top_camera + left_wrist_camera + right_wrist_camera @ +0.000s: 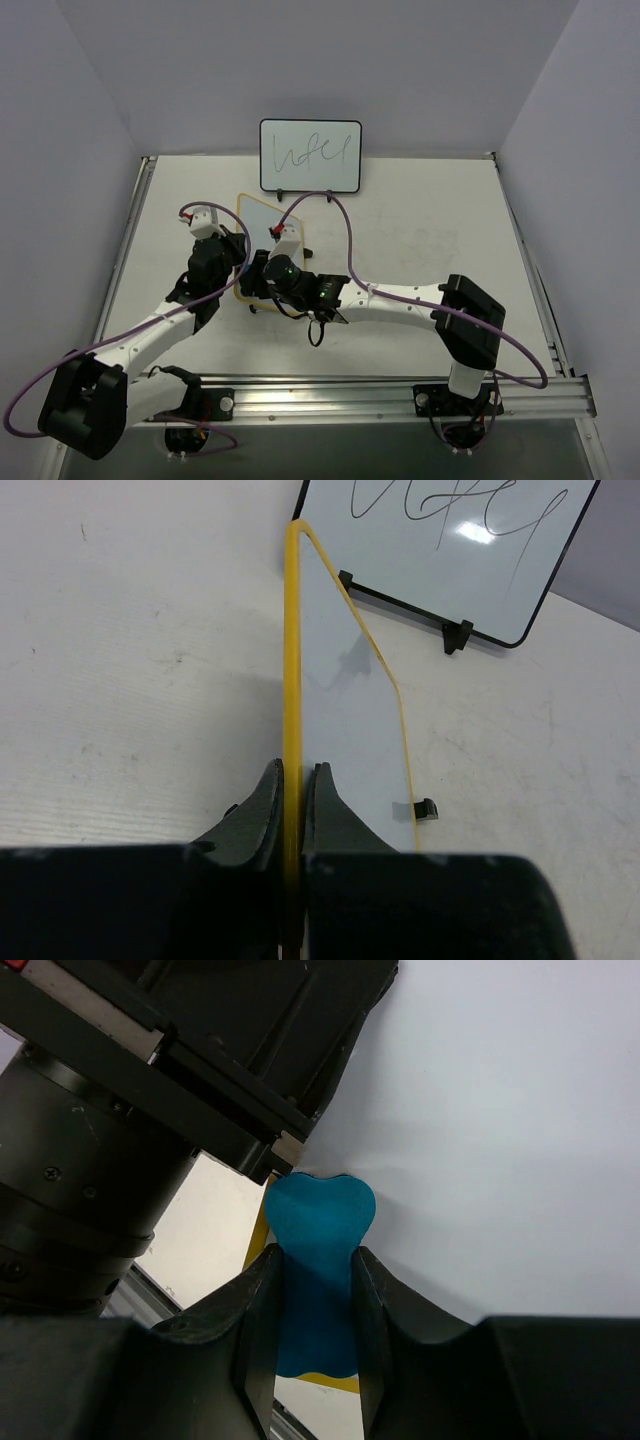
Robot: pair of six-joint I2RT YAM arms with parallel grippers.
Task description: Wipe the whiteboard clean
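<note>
The whiteboard (pixel 262 215) with its yellow-tan frame lies just in front of the arms. My left gripper (pixel 293 775) is shut on its left frame edge, one finger on each side. The board's surface (pixel 345 710) looks white with only a faint grey smudge. A black clip foot (pixel 426 809) sticks out on its right side. My right gripper (pixel 315 1260) is shut on a blue eraser (pixel 318 1230), whose rounded end rests against the white surface (pixel 500 1140) near the board's corner. From above, my left gripper is at the board's left edge and my right one over its lower left part.
A black-framed upright board (pixel 310 155) with one dark scribble stands at the back of the table (pixel 420 230), just beyond the held board. The left arm's wrist body (pixel 200 1050) sits close beside the eraser. A metal rail (pixel 400 395) runs along the near edge.
</note>
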